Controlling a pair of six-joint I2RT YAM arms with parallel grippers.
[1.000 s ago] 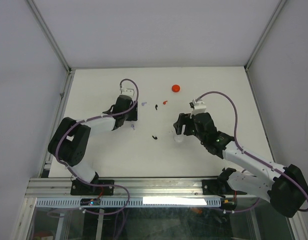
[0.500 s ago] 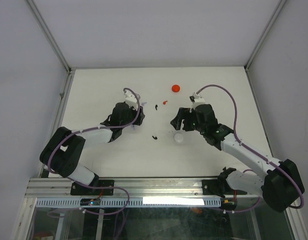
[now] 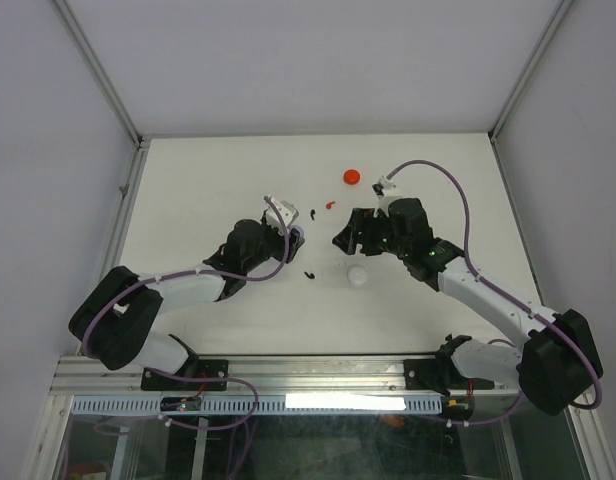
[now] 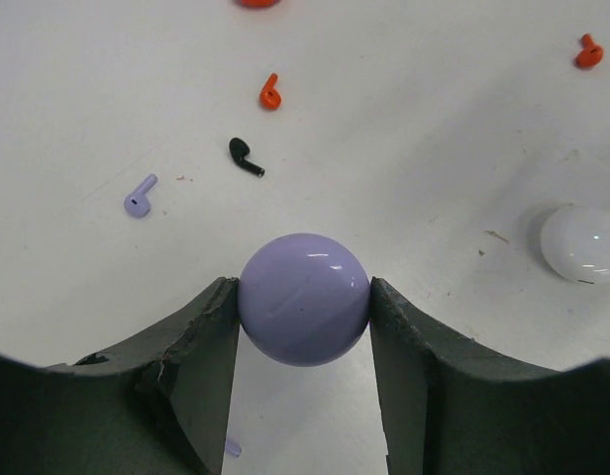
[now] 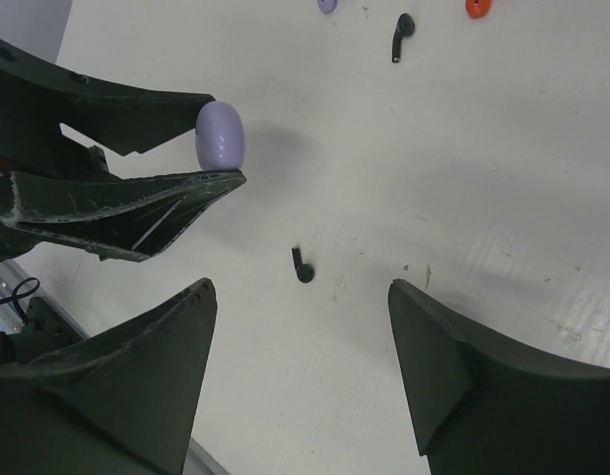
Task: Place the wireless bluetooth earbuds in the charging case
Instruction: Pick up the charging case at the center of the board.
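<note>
Left wrist view: the lilac earbud (image 4: 138, 198) lies on the counter (image 4: 404, 148), its stem slanting up-right in the picture. It sits beyond the lilac charging case (image 4: 303, 302) clamped in the left gripper's (image 4: 303, 287) jaws. A black earbud (image 4: 246, 156) and a red earbud (image 4: 270, 92) lie near it. The right wrist view shows a second black earbud (image 5: 303, 267), ahead of the right gripper's (image 5: 297, 297) wide-spread jaws.

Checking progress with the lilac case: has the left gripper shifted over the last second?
Yes. The left gripper, shut on the lilac case, has moved rightward and nearer the bases, closing on the black earbud, which has stayed put.
</note>
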